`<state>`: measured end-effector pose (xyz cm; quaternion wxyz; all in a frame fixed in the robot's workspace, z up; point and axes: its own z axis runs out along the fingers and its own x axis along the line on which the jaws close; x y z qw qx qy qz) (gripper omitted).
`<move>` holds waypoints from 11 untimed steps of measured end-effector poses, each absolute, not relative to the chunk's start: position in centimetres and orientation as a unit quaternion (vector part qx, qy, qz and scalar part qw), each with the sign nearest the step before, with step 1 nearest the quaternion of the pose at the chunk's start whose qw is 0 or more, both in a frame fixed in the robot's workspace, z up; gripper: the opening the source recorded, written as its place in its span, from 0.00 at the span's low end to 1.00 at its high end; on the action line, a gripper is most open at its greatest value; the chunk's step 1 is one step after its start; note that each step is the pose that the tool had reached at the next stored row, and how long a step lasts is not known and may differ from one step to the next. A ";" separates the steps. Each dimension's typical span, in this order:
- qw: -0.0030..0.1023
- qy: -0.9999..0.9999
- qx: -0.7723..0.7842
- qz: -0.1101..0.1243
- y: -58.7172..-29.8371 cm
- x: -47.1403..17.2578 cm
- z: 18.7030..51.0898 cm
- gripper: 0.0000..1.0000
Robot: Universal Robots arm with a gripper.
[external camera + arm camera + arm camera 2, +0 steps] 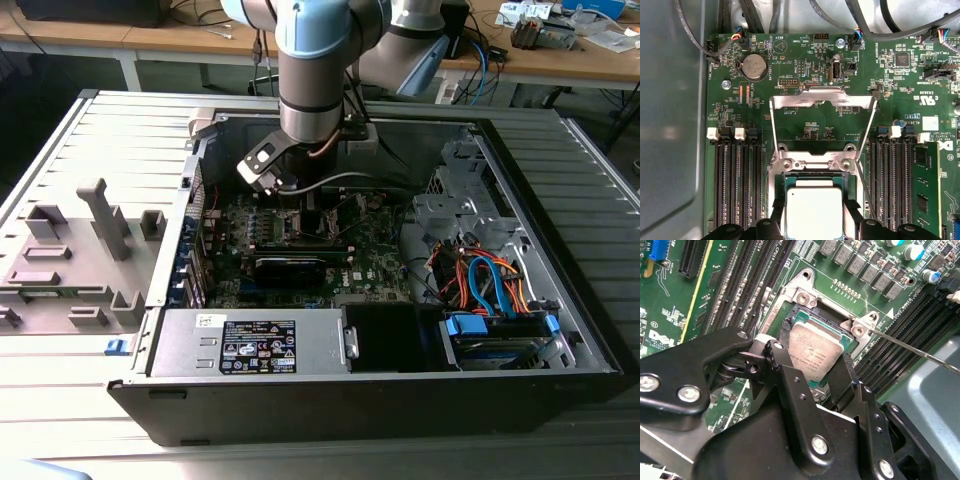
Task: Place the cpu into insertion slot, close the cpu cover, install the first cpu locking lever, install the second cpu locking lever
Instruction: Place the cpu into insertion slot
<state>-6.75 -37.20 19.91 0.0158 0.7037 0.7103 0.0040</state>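
1. Grey ribbed table across most of the exterior view.
2. Wooden desk along the upper edge, white leg below it.
3. Loose cables and clutter on the desk, upper right.
4. Grey plastic fixtures on the table, middle left.

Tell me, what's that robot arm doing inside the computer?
The robot arm reaches down into the open computer case. Its pincer hangs right over the cpu, which lies in the insertion slot on the green board. The cpu cover is swung open, not yet closed.
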 end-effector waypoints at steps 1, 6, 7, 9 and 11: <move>0.016 0.710 0.704 0.004 -37.2 -6.7 19.9 0.55; 0.016 0.710 0.704 0.004 -37.2 -6.8 19.9 0.55; 0.016 0.710 0.704 0.004 -37.2 -6.8 19.9 0.55; 0.016 0.710 0.704 0.004 -37.2 -6.8 19.9 0.55; 0.016 0.710 0.704 0.004 -37.2 -6.8 19.9 0.55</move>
